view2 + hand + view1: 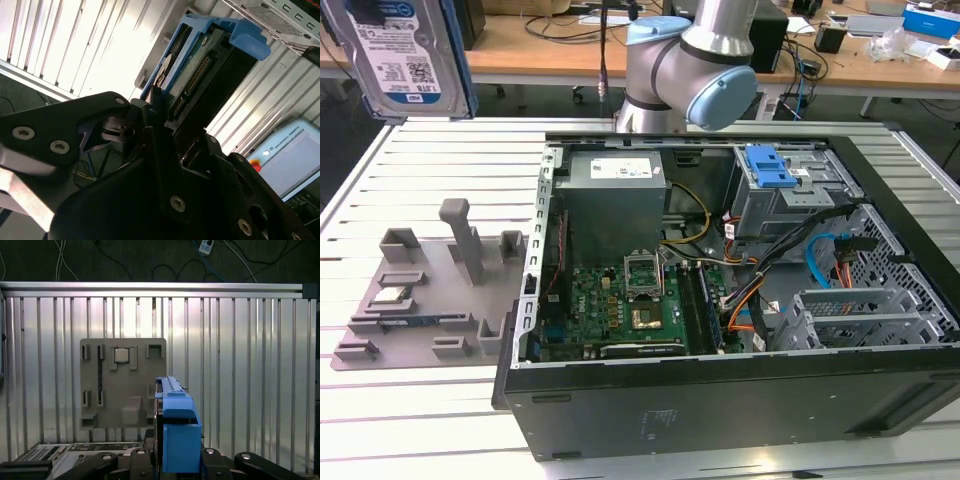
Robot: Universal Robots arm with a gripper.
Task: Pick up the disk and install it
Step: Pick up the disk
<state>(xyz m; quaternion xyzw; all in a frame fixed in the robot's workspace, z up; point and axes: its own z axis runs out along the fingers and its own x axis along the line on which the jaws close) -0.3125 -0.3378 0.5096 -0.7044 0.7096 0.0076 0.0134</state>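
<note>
Desk [440, 160]: a slatted metal top carries an open computer case and a grey holder plate. A disk that slipped free here would likely strike bare metal.
Computer case [720, 400]: it lies on its side with the lid off, the board, cables and bays exposed. Loose orange and blue cables run near the bays and could snag a carrier coming in at a slant.
Arm [700, 50]: it rises behind the case in the exterior view. A wide swing toward the bays could clip the case's upright walls.
Drive cage [790, 210]: grey metal topped by a blue latch [769, 166], it sits at the far right of the case in the exterior view. A tilted entry would probably jam the carrier against its rails.
Holder plate [122, 390]: it lies flat on the desk, well apart from the cage, with a small chip [120, 355] seated in one pocket.
Disk [402, 50]: it is in the air at the exterior view's upper left, clear of the desk and well away from the case. Its blue carrier [177, 435] is edge-on over the plate in the first wrist view.
Tool [159, 112]: it is closed on one end of the disk [192, 80], which juts straight out past the fingers. A grip this close to the end risks the disk pivoting or sliding.
</note>
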